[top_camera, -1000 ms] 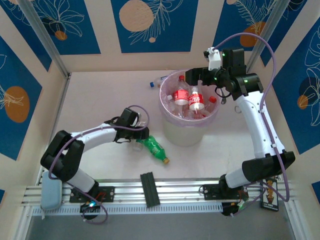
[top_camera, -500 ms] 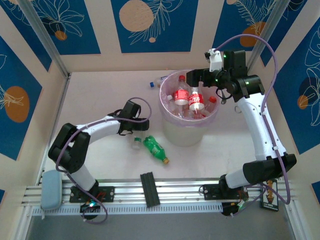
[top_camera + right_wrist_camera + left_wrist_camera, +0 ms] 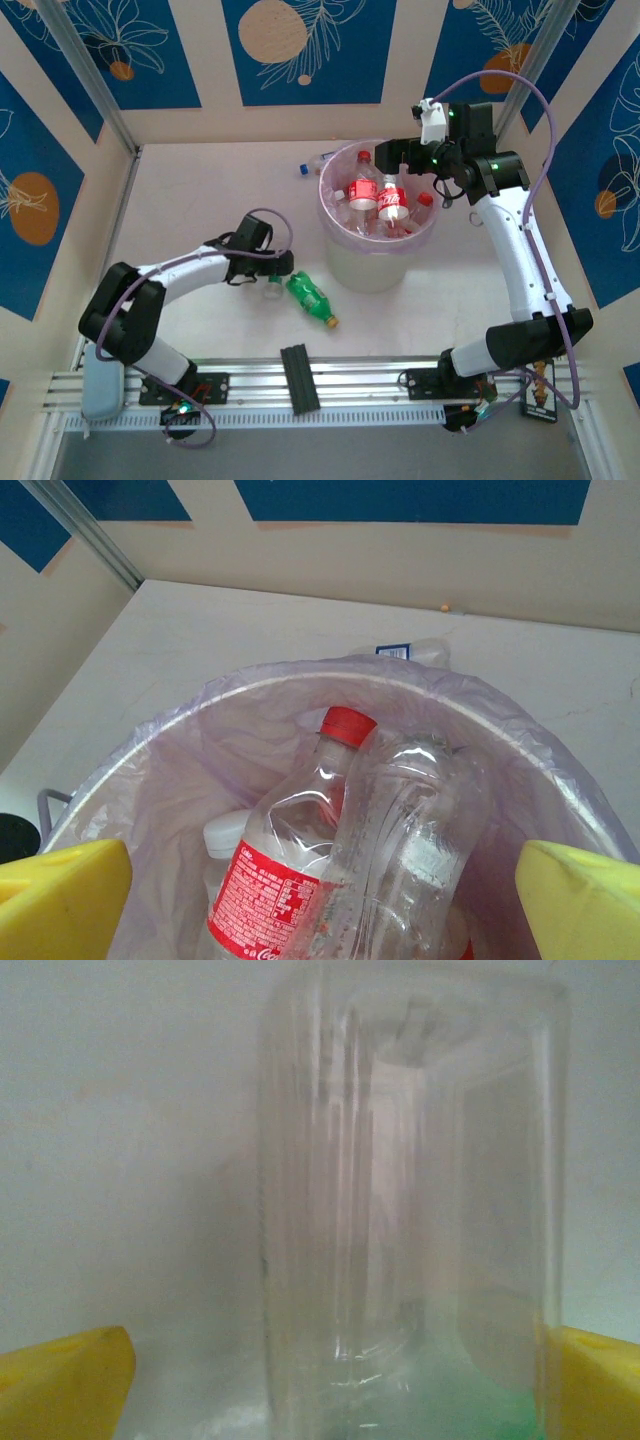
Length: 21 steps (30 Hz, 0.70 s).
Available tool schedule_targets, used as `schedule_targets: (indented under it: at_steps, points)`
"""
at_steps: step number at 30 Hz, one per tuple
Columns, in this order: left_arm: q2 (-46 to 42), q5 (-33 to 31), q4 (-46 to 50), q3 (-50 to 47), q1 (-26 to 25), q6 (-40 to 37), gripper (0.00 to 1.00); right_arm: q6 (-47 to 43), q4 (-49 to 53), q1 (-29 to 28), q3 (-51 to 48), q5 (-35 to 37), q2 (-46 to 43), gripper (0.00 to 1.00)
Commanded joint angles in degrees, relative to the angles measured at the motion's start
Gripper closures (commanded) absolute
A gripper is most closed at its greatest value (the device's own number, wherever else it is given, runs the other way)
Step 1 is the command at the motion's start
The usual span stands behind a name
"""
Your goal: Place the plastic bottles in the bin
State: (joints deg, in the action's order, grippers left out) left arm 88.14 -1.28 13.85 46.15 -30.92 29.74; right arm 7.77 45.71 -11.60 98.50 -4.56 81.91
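The left gripper (image 3: 330, 1385) is spread wide around a small clear plastic bottle (image 3: 410, 1210) on the pale table (image 3: 190, 190). In the wrist view one yellow finger (image 3: 595, 1380) sits at the bottle's edge and the other (image 3: 60, 1380) is well apart, so nothing is clamped; the placing reads as lining up for a grasp. Just beside it lies a green plastic bottle with a yellow cap (image 3: 308, 297), close enough to be nudged when the jaws shut. The right gripper (image 3: 320, 900) hangs over the round cream-white bin lined with a pinkish translucent bag (image 3: 365, 268), jaws wide and holding nothing, above red-labelled clear bottles (image 3: 290, 870) already inside. Another clear bottle with a blue label (image 3: 412, 652) lies behind the bin near the back wall (image 3: 250, 120), where room looks tight; the table left of the bin is open for a lift.
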Motion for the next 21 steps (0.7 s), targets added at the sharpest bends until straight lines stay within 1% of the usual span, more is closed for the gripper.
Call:
schedule_targets:
  at_steps: [1, 4, 6, 10, 13, 15, 18, 21]
  points:
    - [0.16, 1.79, -1.29, -2.17, -0.28, 2.63, 0.04, -0.22, -0.8, 0.17, -0.47, -0.89, -0.32, 0.01]
    - [0.75, 1.16, -2.9, -2.73, -0.28, 3.04, 0.13, -0.21, -0.8, 0.24, -0.45, -0.8, -0.45, 0.01]
    - [1.27, 0.93, -3.76, -2.53, -0.3, 3.04, 0.21, -0.16, -0.72, 0.21, -0.45, -0.79, -0.52, 0.01]
    - [1.75, 0.89, -3.39, -0.92, -0.28, 2.37, 0.33, -0.04, -0.36, 0.08, -0.35, -0.98, -0.57, 0.01]
    - [0.24, 0.88, -2.68, 0.26, 0.06, 1.0, 0.37, -0.04, 0.19, -0.18, 0.14, -1.23, -0.67, 0.01]
    - [-1.81, 1.74, -2.73, 1.08, 0.71, -0.87, 0.37, 0.13, 0.53, -0.44, 0.77, -2.45, -0.78, 0.01]
    - [-7.0, 4.9, -4.53, 1.77, 2.56, -3.82, 0.38, 0.62, 0.88, -1.45, 2.37, -5.81, -0.72, 0.01]
    - [-13.59, 6.02, -6.72, 1.94, 4.79, -6.57, 0.42, 1.15, 1.13, -3.79, 4.17, -8.98, -0.47, 0.02]
